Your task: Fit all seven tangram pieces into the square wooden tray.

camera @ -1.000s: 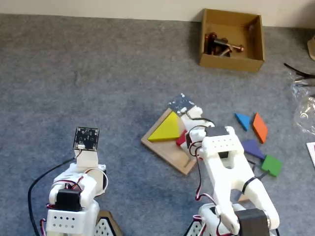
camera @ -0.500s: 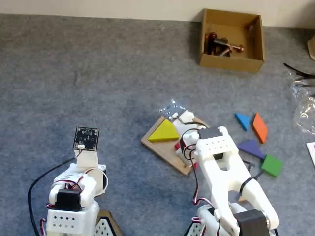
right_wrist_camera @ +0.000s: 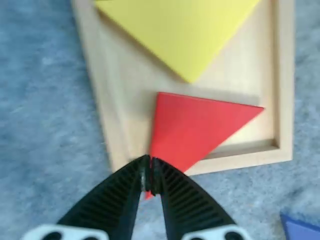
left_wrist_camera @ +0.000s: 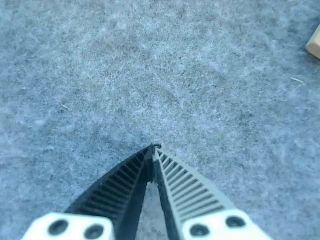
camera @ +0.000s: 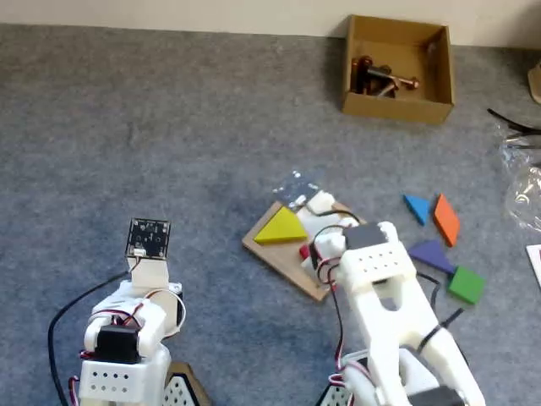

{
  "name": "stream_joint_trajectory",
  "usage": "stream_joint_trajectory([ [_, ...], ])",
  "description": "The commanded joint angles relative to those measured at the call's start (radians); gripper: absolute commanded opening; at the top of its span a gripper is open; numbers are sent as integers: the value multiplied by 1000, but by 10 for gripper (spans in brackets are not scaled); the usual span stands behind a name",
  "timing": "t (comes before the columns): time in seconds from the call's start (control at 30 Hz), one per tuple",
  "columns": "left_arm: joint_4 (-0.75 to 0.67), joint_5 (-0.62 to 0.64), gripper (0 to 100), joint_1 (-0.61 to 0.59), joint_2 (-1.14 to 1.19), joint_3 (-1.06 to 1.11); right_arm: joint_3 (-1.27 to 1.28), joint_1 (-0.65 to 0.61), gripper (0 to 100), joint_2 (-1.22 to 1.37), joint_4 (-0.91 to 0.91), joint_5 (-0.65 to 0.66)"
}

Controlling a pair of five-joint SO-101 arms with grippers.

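The square wooden tray (camera: pixel 269 251) lies mid-table, and the right wrist view shows its rim (right_wrist_camera: pixel 95 100). A yellow triangle (camera: pixel 281 227) (right_wrist_camera: pixel 185 30) lies flat inside it. A red triangle (right_wrist_camera: pixel 195 125) (camera: pixel 305 251) rests partly in the tray, with one corner sticking out over the rim. My right gripper (right_wrist_camera: pixel 150 169) is shut on that corner. To the right of the tray lie a blue triangle (camera: pixel 415 207), an orange parallelogram (camera: pixel 446 219), a purple triangle (camera: pixel 433 254) and a green square (camera: pixel 466 284). My left gripper (left_wrist_camera: pixel 152 150) is shut over bare carpet at front left.
A cardboard box (camera: pixel 439 80) holding metal parts stands at the back right. Crinkled plastic (camera: pixel 524 182) lies at the right edge. The right arm (camera: pixel 380 271) covers the tray's near right corner. The left arm (camera: pixel 135 330) stands at front left, with grey carpet around it.
The right arm's wrist has swung a little to the left over the tray, still holding the red triangle. The left arm has not moved.
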Motion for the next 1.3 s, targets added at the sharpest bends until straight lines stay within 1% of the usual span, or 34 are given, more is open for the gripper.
stream_joint_trajectory([
  [0.0,-2,8,5,15,-7,19,-51,-58,9,-102,42,-26],
  [0.17,-2,8,5,15,-7,19,24,-119,9,-120,36,-55],
  [0.37,-2,8,5,15,-7,19,139,-119,9,-120,-47,-55],
  [0.57,-2,8,5,15,-7,19,180,-116,9,-114,-105,-57],
  [0.8,-2,8,5,15,-7,19,196,-13,9,-116,-127,-48],
  [1.03,-2,8,5,15,-7,19,199,4,9,-114,-128,-3],
  [1.27,-2,8,5,15,-7,19,196,70,9,-114,-130,3],
])
